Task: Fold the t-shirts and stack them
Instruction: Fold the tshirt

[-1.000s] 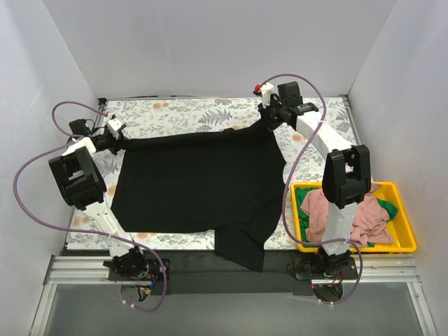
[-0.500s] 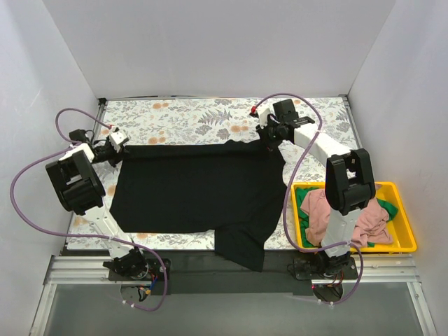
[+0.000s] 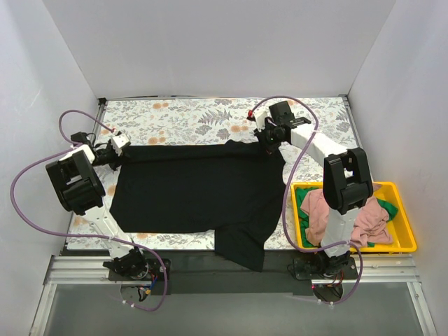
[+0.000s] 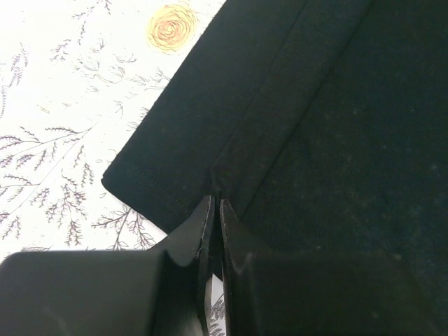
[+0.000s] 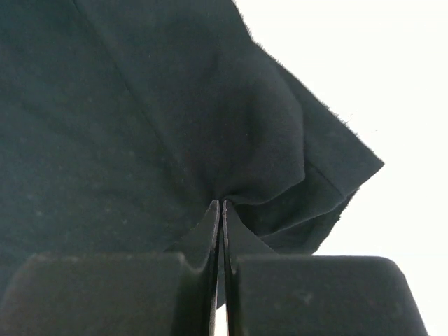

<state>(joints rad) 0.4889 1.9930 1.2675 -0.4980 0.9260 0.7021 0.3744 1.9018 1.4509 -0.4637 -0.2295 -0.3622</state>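
Black t-shirt, soft and likely to droop wherever unsupported, is lying across the desk while left tool and right tool are clamping its far corners.

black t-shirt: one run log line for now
left gripper: shut on black t-shirt far-left corner | right gripper: shut on far-right corner | pink t-shirt, green t-shirt: in yellow bin

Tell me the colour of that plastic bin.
Yellow. The bin shows best in the top external view.
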